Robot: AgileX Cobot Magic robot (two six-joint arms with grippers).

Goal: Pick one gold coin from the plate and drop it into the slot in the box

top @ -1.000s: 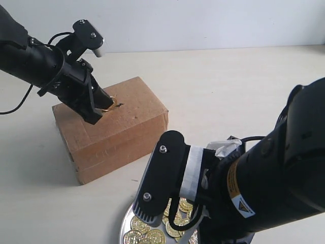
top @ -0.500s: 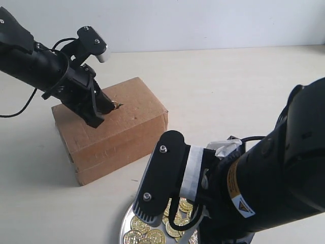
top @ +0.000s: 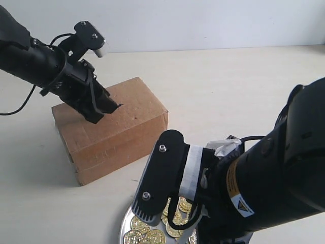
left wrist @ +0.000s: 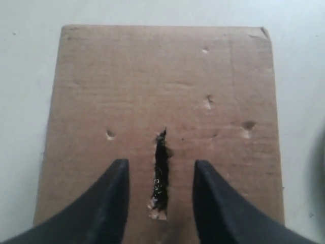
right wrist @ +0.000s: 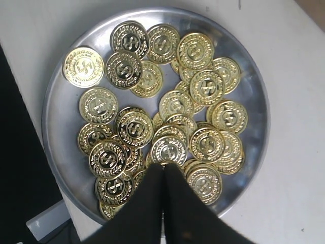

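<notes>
Okay, pale cream tabletop (top: 244, 86) carries everything. The bulky black right robot arm (top: 284, 173) fills the lower right of the exterior view, bent down over the plate.

The plain brown rectangular cardboard box (top: 127, 132) lies flat on the table, left of centre. Its long axis runs from the near left to the far right in the exterior view, and its broad top face (left wrist: 152, 76) shows several small dents.

The round shiny silver metal plate with a raised rim (right wrist: 66, 168) sits on the table just in front of the box and apart from it. In the exterior view it is mostly hidden under the right arm, with only its left edge (top: 125, 226) and some of the coins inside showing.

The black left gripper (top: 109, 107) reaches in from the left, tilted down onto the box top. Its fingers are spread apart, one on each side of the slit, with tips at or just over the cardboard (left wrist: 161, 162); contact cannot be told.

The black right gripper (right wrist: 163, 170) has its fingers pressed together, the tip over the coin heap. Whether it touches a coin cannot be told.

The embossed round gold coins (right wrist: 167, 101) are piled overlapping in the plate, and all lie flat.

The short narrow dark slot with rough cut edges (left wrist: 161, 173) is in the box top. Its long axis runs parallel to the left fingers, seemingly along the box's length.
</notes>
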